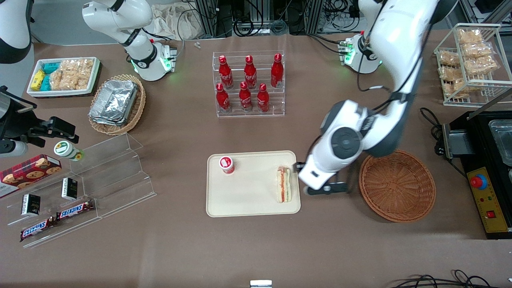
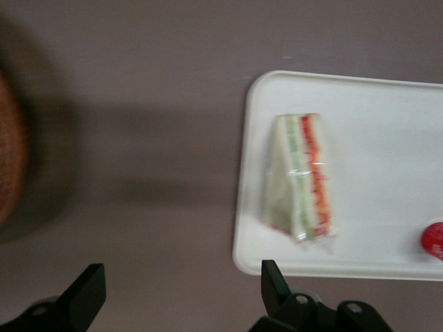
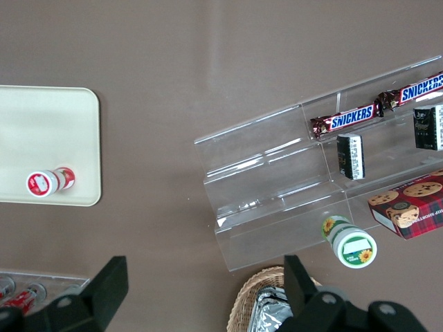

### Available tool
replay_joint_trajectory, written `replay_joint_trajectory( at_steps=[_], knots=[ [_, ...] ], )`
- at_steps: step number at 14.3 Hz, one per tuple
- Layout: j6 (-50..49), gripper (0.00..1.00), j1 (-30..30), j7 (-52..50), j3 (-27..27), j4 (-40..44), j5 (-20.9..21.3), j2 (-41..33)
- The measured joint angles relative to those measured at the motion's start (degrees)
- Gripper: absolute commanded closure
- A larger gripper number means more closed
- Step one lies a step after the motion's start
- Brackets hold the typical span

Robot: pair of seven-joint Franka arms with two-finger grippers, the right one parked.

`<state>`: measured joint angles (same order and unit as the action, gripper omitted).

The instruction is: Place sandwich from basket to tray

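Observation:
The wrapped triangular sandwich (image 1: 283,185) (image 2: 302,176) lies flat on the cream tray (image 1: 248,200) (image 2: 387,111), close to the tray's edge toward the working arm's end of the table. The reddish-brown wicker basket (image 1: 397,185) (image 2: 10,152) holds nothing that I can see. My gripper (image 1: 316,180) (image 2: 180,277) hangs open and empty above the bare table, between the tray's edge and the basket, clear of the sandwich.
A small red-capped container (image 1: 226,165) (image 2: 434,240) stands on the tray. A rack of red cola bottles (image 1: 249,84) stands farther from the front camera. A black device (image 1: 488,168) sits beside the basket. Clear acrylic shelves with snacks (image 1: 100,176) lie toward the parked arm's end.

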<state>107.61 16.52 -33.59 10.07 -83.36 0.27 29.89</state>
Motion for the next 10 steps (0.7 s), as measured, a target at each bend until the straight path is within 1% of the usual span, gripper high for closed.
replay_joint_trajectory(
  at_steps=[1,4,5,6,8,10],
  knots=[
    [-2.2,0.00,-2.2,0.0,-0.1,0.0,0.0,-1.6],
    [-4.5,0.00,-8.3,0.4,-0.3,0.0,0.1,-4.7],
    [-5.4,0.00,-9.8,0.5,-0.3,0.0,0.7,-5.6],
    [-5.9,0.00,-11.1,1.6,-0.4,0.0,2.2,-6.6],
    [-6.4,0.00,-13.4,10.5,-0.5,0.0,4.3,-8.8],
    [-6.9,0.00,-15.2,20.7,-0.7,0.0,4.3,-10.9]
  ],
)
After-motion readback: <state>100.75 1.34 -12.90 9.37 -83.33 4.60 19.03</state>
